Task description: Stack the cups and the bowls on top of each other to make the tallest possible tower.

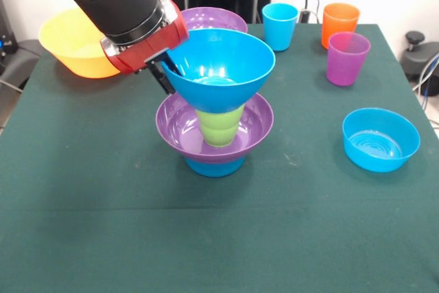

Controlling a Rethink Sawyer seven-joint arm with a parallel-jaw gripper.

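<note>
The tower stands mid-table: a small blue bowl (214, 167) at the bottom, a wide purple bowl (185, 127) on it, and a lime green cup (220, 128) standing in the purple bowl. A large blue bowl (223, 66) sits on the green cup, tilted slightly. My gripper (170, 72) comes in from the upper left and is shut on that bowl's left rim, one black finger (163, 77) outside the wall. A light blue cup (280, 25), an orange cup (340, 24) and a purple cup (347, 57) stand at the back right.
A large yellow bowl (74, 44) sits at the back left, partly behind the arm. A second purple bowl (214, 17) is behind the tower. Another small blue bowl (380, 139) rests at the right, near the edge of the green table (103, 238).
</note>
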